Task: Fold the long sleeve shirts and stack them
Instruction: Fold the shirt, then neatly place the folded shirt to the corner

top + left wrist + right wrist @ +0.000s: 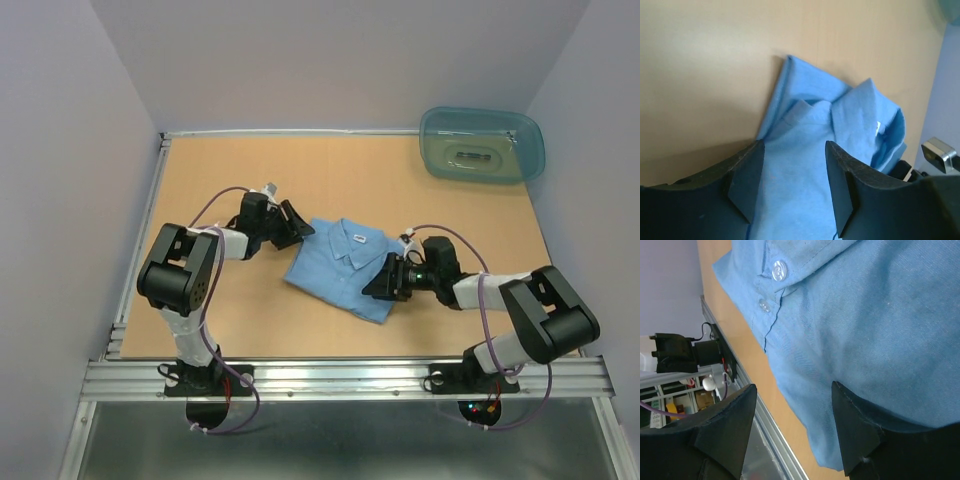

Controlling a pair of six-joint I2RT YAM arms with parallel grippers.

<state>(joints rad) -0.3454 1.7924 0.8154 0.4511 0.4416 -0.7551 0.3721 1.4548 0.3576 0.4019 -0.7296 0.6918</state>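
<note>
Folded light blue shirt (pixel 335 270) lies just right of the partly open left gripper (pixel 297 228), with its right edge under the partly open right gripper (pixel 378 287), which is nearer.

Shirt (pixel 340 262) lies between left end effector (pixel 300 228) and right end effector (pixel 378 285).

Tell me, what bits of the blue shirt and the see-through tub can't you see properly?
- Top view: the shirt's sleeves do not show, and the right jaws cover part of its right edge.
- Left wrist view: the left jaws and the bottom edge cut off the shirt's lower part.
- Right wrist view: the top edge cuts off most of the collar.
- Top view: the shape seen through the tub is too blurry to name.
</note>
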